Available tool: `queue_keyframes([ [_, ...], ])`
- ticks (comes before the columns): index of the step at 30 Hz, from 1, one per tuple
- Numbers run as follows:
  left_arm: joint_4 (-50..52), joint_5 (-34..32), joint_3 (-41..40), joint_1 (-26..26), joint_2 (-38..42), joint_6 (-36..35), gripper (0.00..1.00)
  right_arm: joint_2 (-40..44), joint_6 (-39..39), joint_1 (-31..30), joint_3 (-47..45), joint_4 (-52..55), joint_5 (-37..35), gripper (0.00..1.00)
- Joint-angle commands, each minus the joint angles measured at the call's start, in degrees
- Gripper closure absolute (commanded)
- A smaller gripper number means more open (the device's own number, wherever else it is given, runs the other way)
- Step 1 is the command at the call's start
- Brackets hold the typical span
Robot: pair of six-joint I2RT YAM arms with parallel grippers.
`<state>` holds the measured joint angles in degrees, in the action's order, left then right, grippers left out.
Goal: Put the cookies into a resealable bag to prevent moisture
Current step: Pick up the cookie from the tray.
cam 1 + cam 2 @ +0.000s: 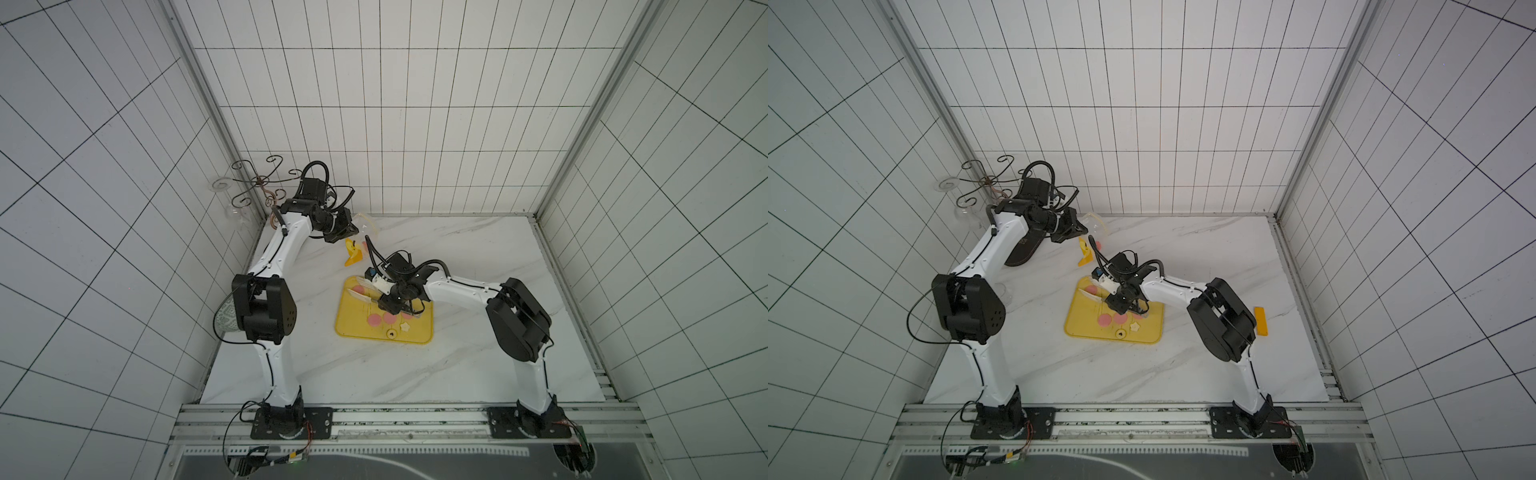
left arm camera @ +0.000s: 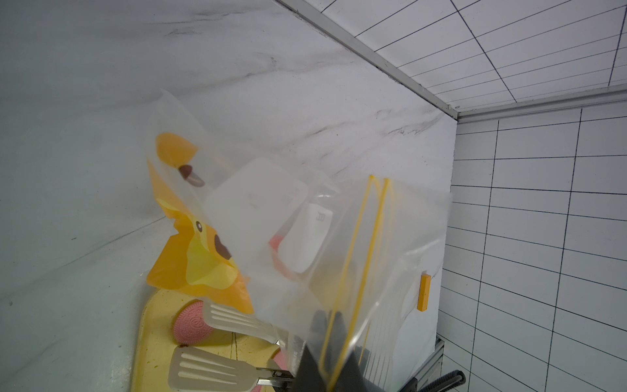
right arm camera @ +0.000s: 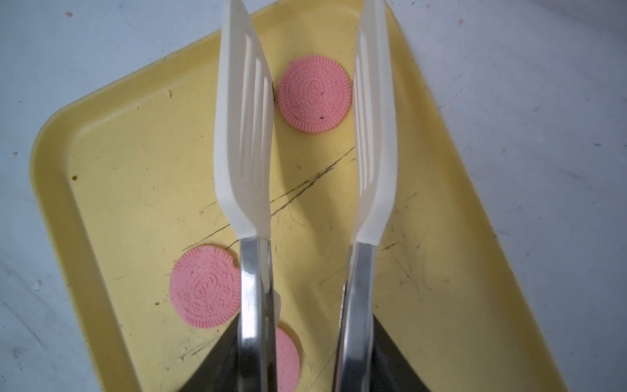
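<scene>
Right wrist view shows the tongs point(image 3: 244, 135), gripped by the right gripper point(image 1: 390, 302), with their two white blades apart and one pink cookie point(image 3: 315, 93) showing between them, flat on the yellow tray point(image 3: 135, 169), so this looks like the pick-up step. Next the blades must squeeze the cookie, lift it over the tray's low rim close by, and carry it to the resealable bag point(image 2: 390, 237), which the left gripper point(image 2: 330, 370) pinches tight by its zip edge and holds up just past the tray. Open table point(image 1: 478, 257) lies around, but the bag's mouth looks floppy and narrow.
</scene>
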<state>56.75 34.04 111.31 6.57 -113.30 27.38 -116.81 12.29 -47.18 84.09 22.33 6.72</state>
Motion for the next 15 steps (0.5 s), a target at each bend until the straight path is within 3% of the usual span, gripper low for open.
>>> queue_keyframes([
  [1, -0.41, -0.65, -0.12, -0.32, -0.07, -0.83, 1.0, -1.47, 0.71, -0.22, 7.05, 1.75, -0.05, 0.52],
  [6, -0.36, -0.95, -0.65, -0.33, 0.3, -1.27, 1.0, -1.93, 0.89, -0.26, 8.01, 2.63, -0.66, 0.58],
  [15, -0.33, -1.26, -1.11, -0.42, 0.55, -1.59, 1.0, 1.15, 0.71, -0.27, 6.34, 2.71, -0.83, 0.6],
])
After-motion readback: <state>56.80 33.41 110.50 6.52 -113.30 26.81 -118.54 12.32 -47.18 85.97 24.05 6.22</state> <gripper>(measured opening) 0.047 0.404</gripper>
